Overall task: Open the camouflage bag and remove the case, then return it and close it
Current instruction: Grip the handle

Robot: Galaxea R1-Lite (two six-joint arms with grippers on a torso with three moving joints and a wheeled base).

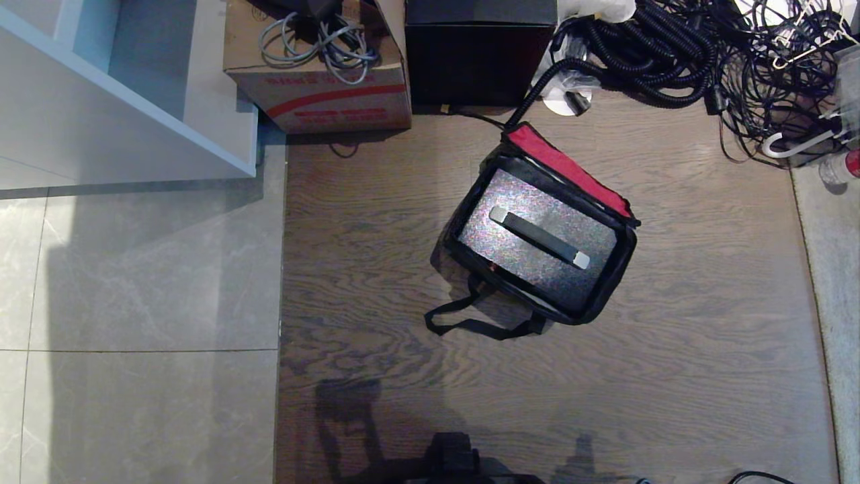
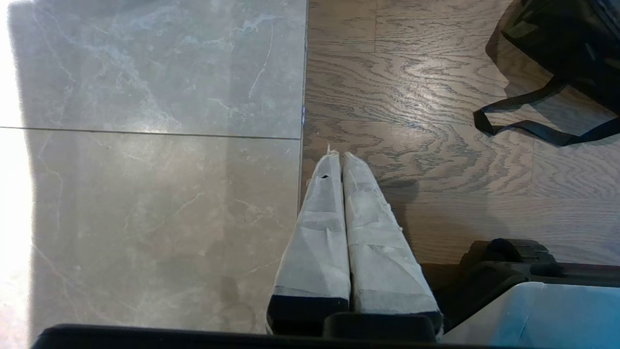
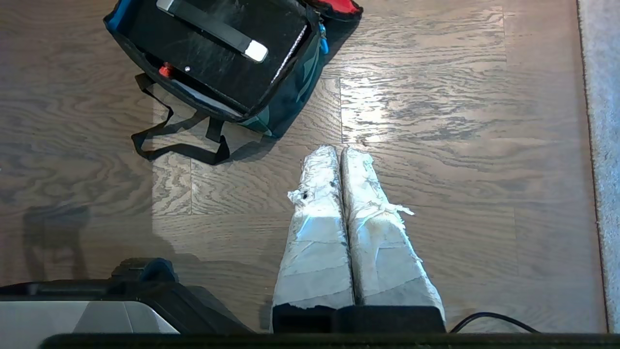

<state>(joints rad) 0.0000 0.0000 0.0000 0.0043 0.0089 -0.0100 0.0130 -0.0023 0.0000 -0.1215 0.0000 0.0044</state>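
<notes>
Right gripper (image 3: 340,151) is clenched and empty above the wood floor (image 1: 672,349); left gripper (image 2: 339,156) likewise. Beyond them, well apart, the camouflage bag (image 1: 608,286) stands open, the case (image 1: 537,242) inside, handle up.

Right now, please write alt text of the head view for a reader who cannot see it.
An open camouflage bag stands on a wooden floor with the black speckled case inside, handle up. Its red-lined lid is folded back. Behind it are a cardboard box, a black cube box and tangled cables.
</notes>
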